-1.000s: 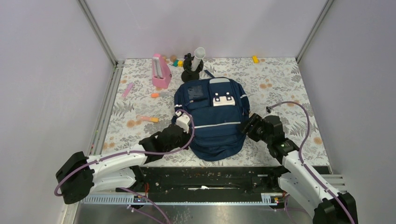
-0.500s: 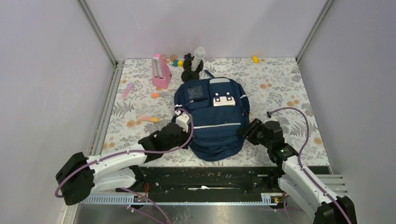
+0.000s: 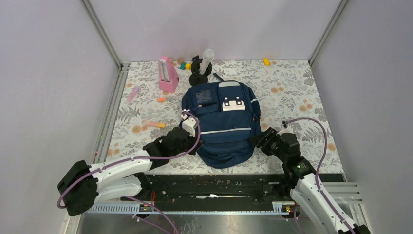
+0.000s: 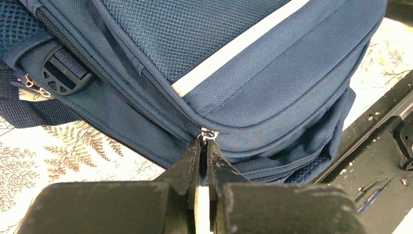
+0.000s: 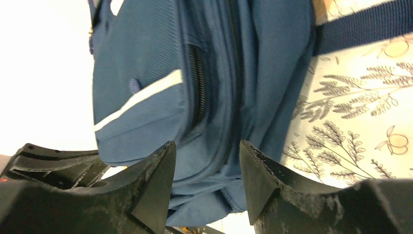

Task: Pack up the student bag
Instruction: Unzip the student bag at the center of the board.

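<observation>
The student bag [image 3: 224, 122] lies flat on the floral table, navy with white-grey patches and a thin light stripe [image 4: 238, 46]. At its near left side my left gripper [image 3: 189, 141] is shut on a small metal zipper pull [image 4: 208, 134], pinched at the very tips of the jaws [image 4: 203, 144]. My right gripper [image 3: 258, 139] is at the bag's near right side. It stands open [image 5: 207, 148], with the bag's side fabric [image 5: 214, 122] showing in the gap between its fingertips, which do not press on it. The zippers in view look closed.
Behind the bag stand a pink box [image 3: 168, 75] and a black holder with a white tube [image 3: 202, 66]. An orange marker [image 3: 156, 124], a pink pen [image 3: 132, 93], small coloured blocks [image 3: 185, 66] and a yellow block [image 3: 266, 62] lie around. A black rail [image 3: 219, 185] runs along the near edge.
My right gripper has slid toward the near edge along the bag's right side, and its jaws shifted slightly. The left gripper keeps its grip on the zipper pull and has barely moved.
</observation>
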Controlling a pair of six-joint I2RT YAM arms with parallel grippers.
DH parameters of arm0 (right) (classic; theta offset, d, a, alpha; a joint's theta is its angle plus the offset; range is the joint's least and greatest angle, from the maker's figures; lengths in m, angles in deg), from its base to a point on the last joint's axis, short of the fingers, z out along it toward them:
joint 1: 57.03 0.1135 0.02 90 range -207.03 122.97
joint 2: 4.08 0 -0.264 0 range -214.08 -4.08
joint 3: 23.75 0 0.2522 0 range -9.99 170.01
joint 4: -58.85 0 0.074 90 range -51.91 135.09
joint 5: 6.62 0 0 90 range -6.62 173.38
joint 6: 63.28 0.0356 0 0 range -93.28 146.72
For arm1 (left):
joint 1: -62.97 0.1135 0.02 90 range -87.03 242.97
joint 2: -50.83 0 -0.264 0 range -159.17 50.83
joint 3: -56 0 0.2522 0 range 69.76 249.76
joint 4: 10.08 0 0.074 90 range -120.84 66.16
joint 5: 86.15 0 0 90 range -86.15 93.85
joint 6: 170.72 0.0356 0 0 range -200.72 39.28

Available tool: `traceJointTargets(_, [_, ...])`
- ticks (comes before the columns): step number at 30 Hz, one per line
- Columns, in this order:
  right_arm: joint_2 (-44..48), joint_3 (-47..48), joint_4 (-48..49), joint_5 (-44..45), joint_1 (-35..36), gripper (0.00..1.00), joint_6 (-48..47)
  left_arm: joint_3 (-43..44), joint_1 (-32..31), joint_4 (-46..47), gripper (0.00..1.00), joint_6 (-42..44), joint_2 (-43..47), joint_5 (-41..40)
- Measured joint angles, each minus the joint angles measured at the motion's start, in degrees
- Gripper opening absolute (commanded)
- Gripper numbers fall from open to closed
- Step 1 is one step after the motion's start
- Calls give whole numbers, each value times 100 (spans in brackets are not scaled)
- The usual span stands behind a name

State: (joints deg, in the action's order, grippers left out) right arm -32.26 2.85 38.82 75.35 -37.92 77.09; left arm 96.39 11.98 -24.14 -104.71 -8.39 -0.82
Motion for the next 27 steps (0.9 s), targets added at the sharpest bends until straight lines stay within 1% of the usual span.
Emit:
traceJointTargets(4, [-70,-249,-4,-13,0,56,57,0,13,-2,0,0,0,24])
traceJointTargets(7, [-295,-396,105,-28,0,56,105,0,26,-2,0,0,0,44])
traceJointTargets(11, [-678,-433,503,-87,0,55,122,0,39,-2,0,2,0,63])
traceJointTargets(13, [-868,-433,695,-120,0,53,120,0,44,-4,0,2,0,66])
traceJointTargets(15, [-1088,-433,887,-168,0,47,120,0,50,-4,0,7,0,68])
traceJointTargets(16, [-1185,-431,979,-195,0,42,118,0,52,-4,0,7,0,68])
traceJointTargets(17, [-1294,-422,1073,-221,0,34,122,0,59,-7,0,11,0,68])
traceJointTargets(19, [-1499,-380,1255,-273,0,14,127,0,74,-2,0,20,2,74])
traceJointTargets(20, [-1569,-361,1318,-297,2,6,116,0,79,-2,0,24,4,76])
traceJointTargets(21, [-1646,-341,1408,-332,2,0,146,0,87,-2,0,37,4,79])
traceJointTargets(27, [-1674,-315,1504,-304,7,0,188,66,177,-160,0,111,39,44])
